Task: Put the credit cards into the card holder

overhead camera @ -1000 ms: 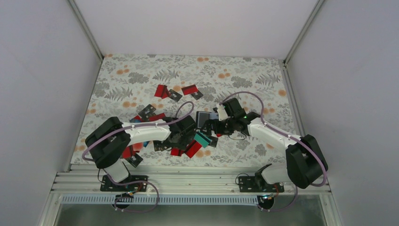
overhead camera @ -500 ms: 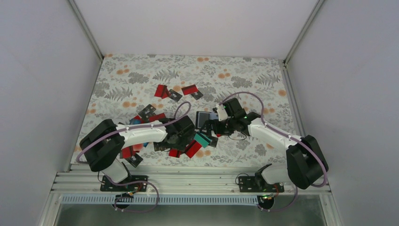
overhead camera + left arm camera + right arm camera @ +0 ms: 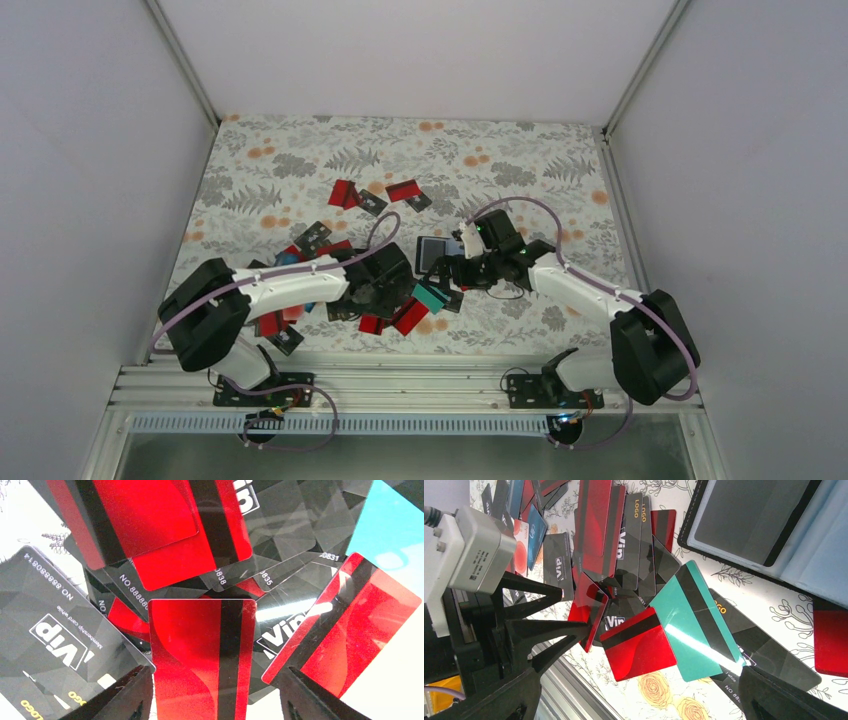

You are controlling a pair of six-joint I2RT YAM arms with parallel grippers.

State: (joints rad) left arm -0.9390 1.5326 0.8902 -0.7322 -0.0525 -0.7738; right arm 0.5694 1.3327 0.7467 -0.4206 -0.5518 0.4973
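The credit cards lie in a heap (image 3: 330, 290) at the front left. They fill the left wrist view, mostly red and black. The card holder (image 3: 437, 250) lies open beside the heap, and its clear pockets show in the right wrist view (image 3: 764, 525). My left gripper (image 3: 372, 298) is low over the heap, jaws open either side of a tilted red card with a black stripe (image 3: 202, 655). That card touches the left finger (image 3: 125, 695) and stands apart from the right one. My right gripper (image 3: 639, 700) is wide open and empty above a teal card (image 3: 699, 625) and a red card (image 3: 639, 647).
Several more red and black cards (image 3: 375, 195) lie farther back on the floral tablecloth (image 3: 560, 170). The left gripper's body and fingers (image 3: 549, 630) show close in the right wrist view. The table's metal front rail (image 3: 420, 385) runs just in front of the heap.
The left arm's shoulder and elbow have swung to the left while its gripper stayed over the heap. The right gripper has barely moved.
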